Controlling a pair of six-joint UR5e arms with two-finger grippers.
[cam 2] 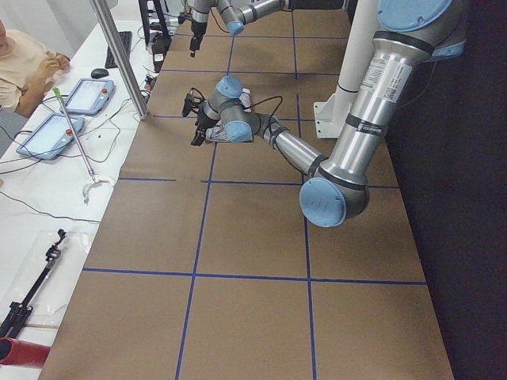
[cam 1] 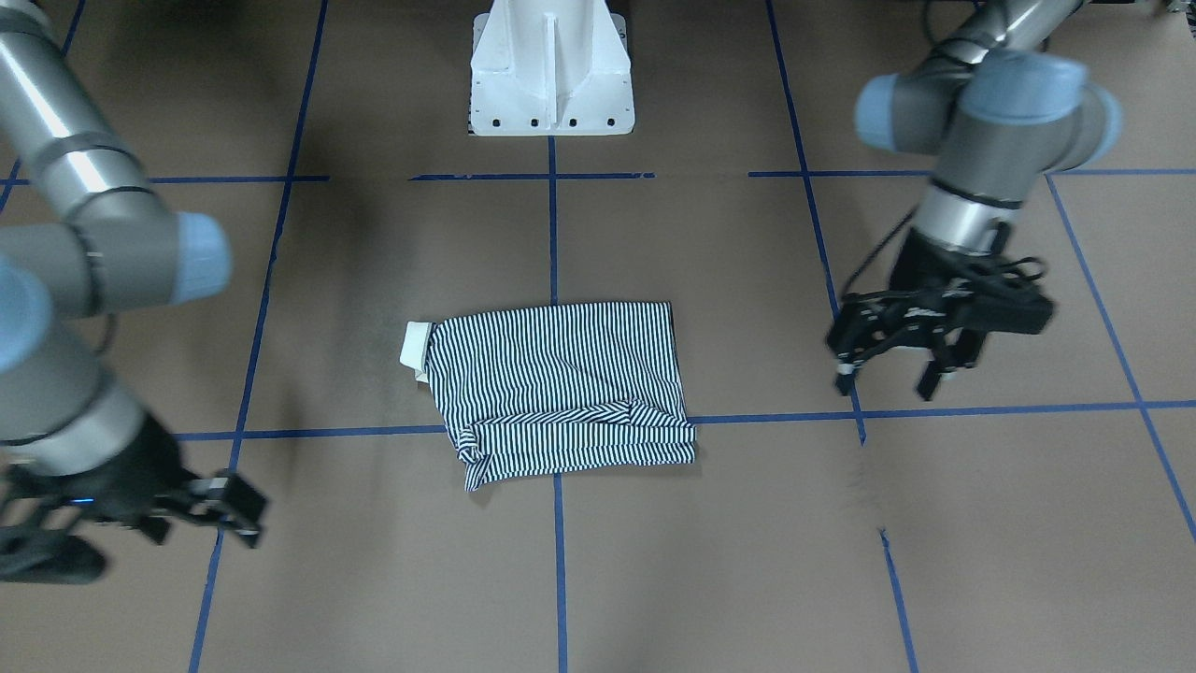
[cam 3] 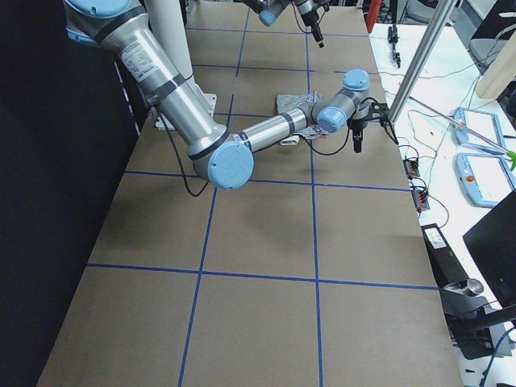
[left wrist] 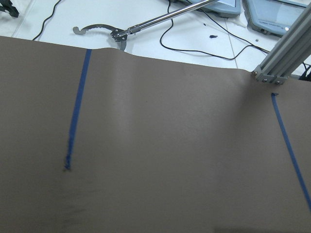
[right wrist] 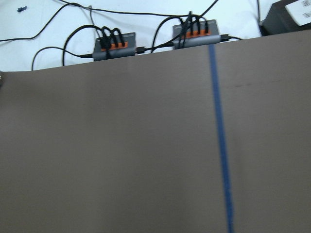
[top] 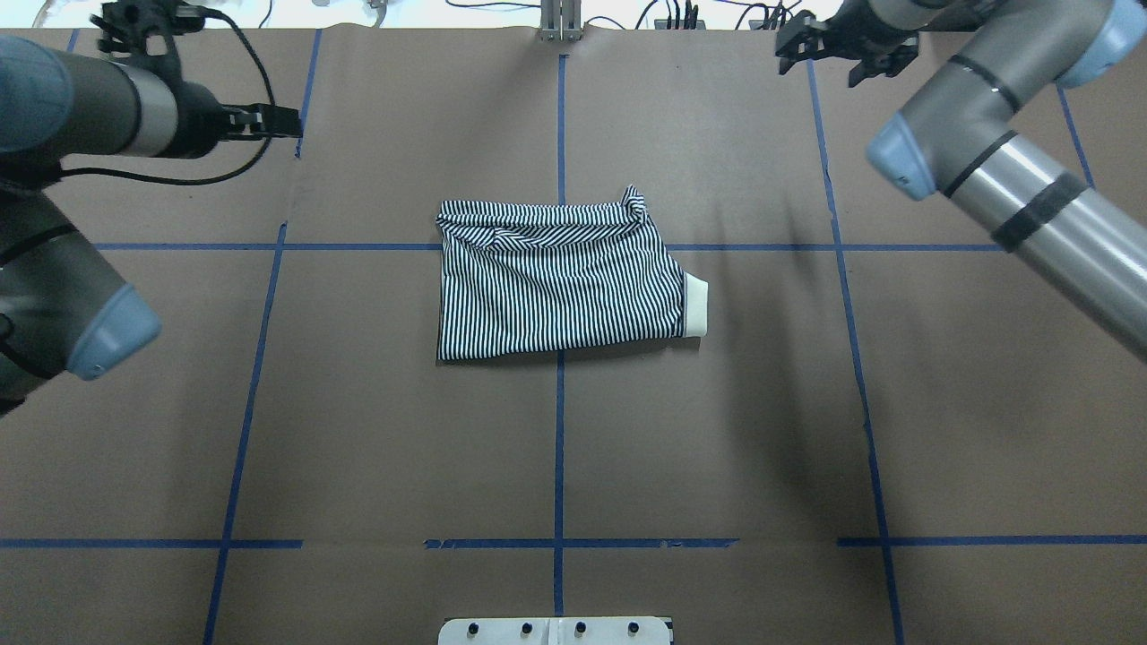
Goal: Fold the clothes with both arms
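Polo shirt (cam 1: 561, 383), folded: midway between left fingers (cam 1: 846, 363) and right fingers (cam 1: 243, 509), long axis spanning them; both pairs spread, empty

The bench (top: 358, 430) is brown, crossed by blue tape lines (top: 559, 448). Beyond its far edge lie a metal grabber tool (left wrist: 146, 22), two cable hubs (right wrist: 115, 44) and two tablets (cam 2: 51, 134) near a seated person (cam 2: 24, 63); an aluminium post (left wrist: 284, 53) stands at the edge
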